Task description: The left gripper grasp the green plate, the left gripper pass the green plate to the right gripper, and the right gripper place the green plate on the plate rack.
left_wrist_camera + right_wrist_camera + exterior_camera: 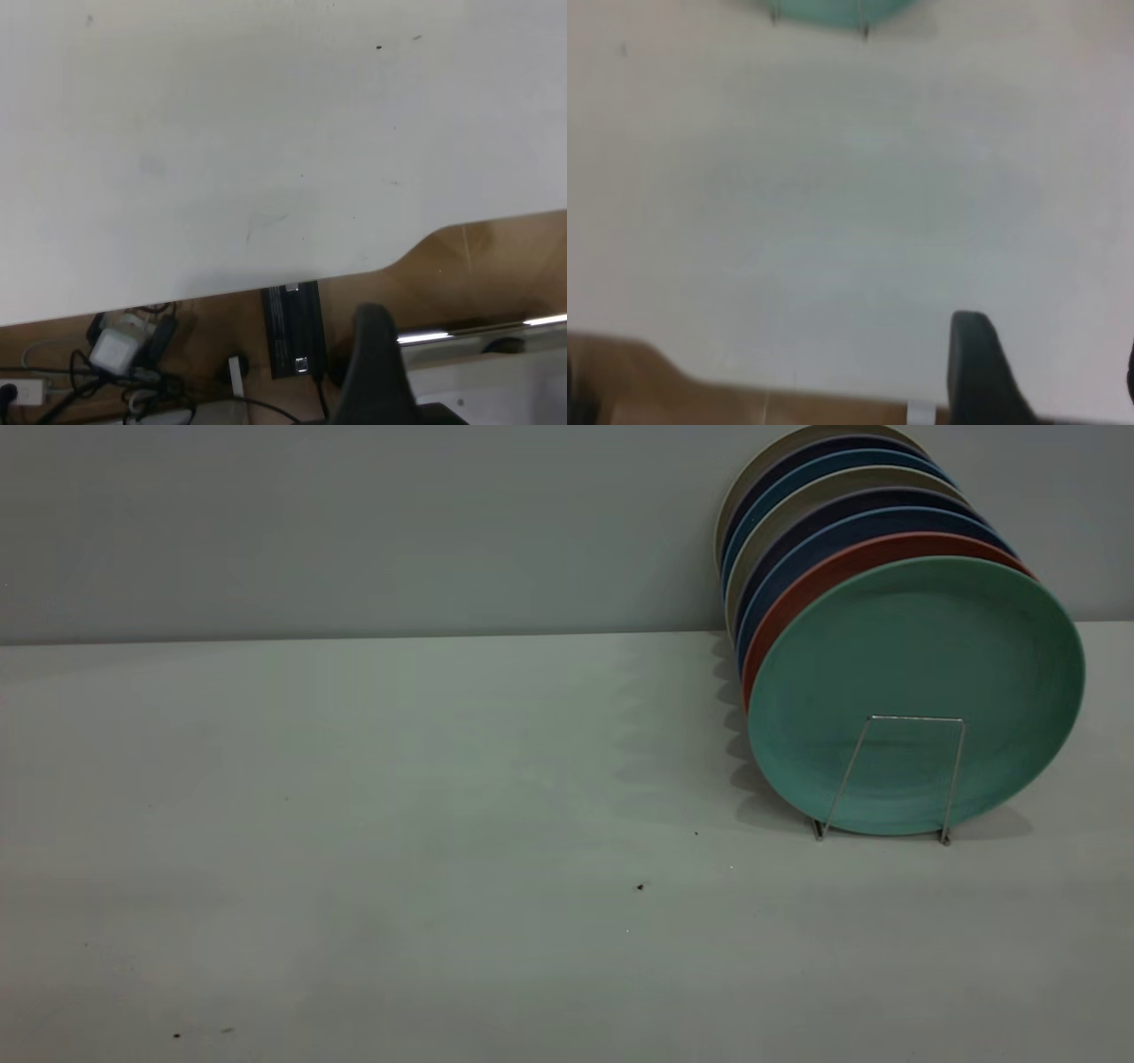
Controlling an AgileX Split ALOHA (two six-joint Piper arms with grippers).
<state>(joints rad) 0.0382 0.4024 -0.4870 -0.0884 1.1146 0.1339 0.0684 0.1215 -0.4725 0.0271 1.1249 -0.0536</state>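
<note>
The green plate (917, 682) stands upright at the front of the plate rack (912, 719), behind its front wire loop. Its lower edge also shows in the right wrist view (833, 9), far from that gripper. Neither gripper shows in the exterior view. My left gripper (469, 376) is back over the table's near edge; only one black finger (376, 363) shows, with nothing beside it. My right gripper (1054, 381) is over the table near its edge, with its fingers (979, 372) partly open and empty.
Behind the green plate the rack holds a salmon plate (828, 576), several blue plates (797, 536) and grey ones. The white table (399, 824) stretches left of the rack. Below the table edge (266, 288) are cables and a small power box (111, 350).
</note>
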